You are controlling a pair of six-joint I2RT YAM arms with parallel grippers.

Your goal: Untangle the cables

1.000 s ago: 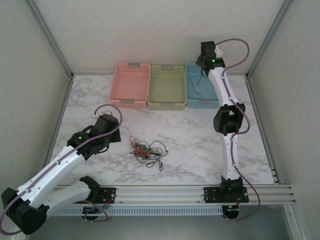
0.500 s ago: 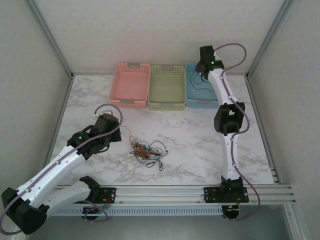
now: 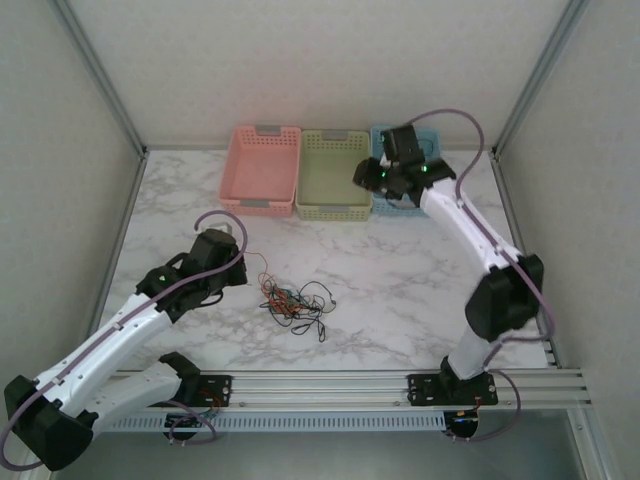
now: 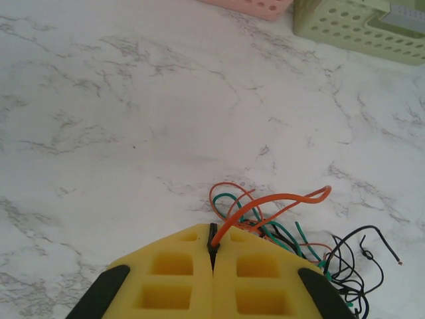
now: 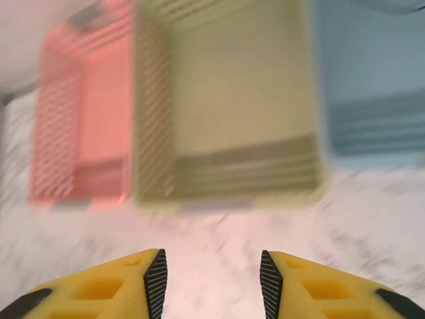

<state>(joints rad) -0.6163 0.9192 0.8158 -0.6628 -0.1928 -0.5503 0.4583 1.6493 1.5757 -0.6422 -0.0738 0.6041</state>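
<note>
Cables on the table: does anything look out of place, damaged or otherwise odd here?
Nothing spilled or damaged. The cables lie in one knotted heap mid-table, with an orange wire pinched in the shut left gripper. The right gripper hangs open and empty before the baskets; its picture is smeared.

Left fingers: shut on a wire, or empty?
Shut on the orange wire: the yellow fingers meet with its end pinched between them.
</note>
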